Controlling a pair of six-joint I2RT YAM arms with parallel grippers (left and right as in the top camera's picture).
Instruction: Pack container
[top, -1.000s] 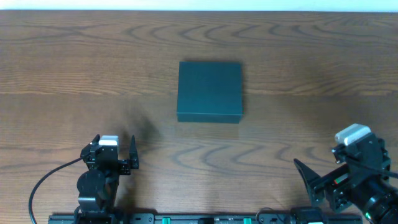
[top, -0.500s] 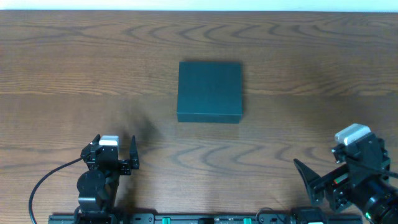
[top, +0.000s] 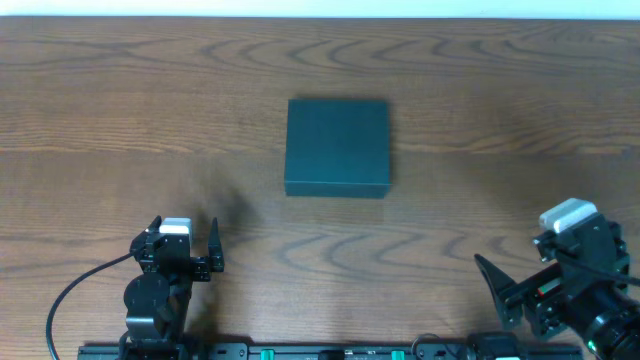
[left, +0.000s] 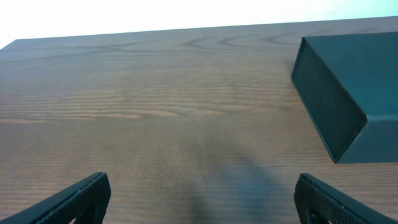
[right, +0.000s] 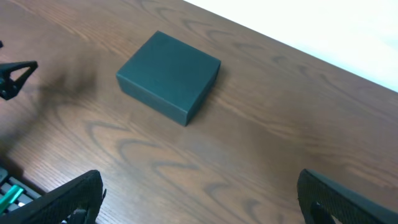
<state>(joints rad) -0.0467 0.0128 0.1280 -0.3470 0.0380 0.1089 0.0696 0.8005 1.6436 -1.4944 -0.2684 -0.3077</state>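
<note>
Both my arms are parked at the near edge of the table (top: 100, 120). My left gripper (top: 184, 238) sits near the near-left corner, fingers spread wide with nothing between them, pointing straight toward the far edge; its wrist view shows only bare wood in the gap. My right gripper (top: 500, 290) is by the near-right corner, jaws also wide apart and empty, angled toward the table's middle and the left, arm raised high. Further out, the container (top: 337, 146) sits about mid-table, slightly nearer the far edge than the near one, lid closed and flat, well apart from both grippers. It lies ahead and to the right of my left gripper, ahead and to the left of my right one. The footprint looks close to square from overhead, so I can't call a long axis; its edges run roughly parallel to the table edges. The left looks a bit nearer, the box edge clipping its wrist view at the right (left: 348, 93). I see no snack packets on the table, and I can't tell which side the lid's hinge is on.
</note>
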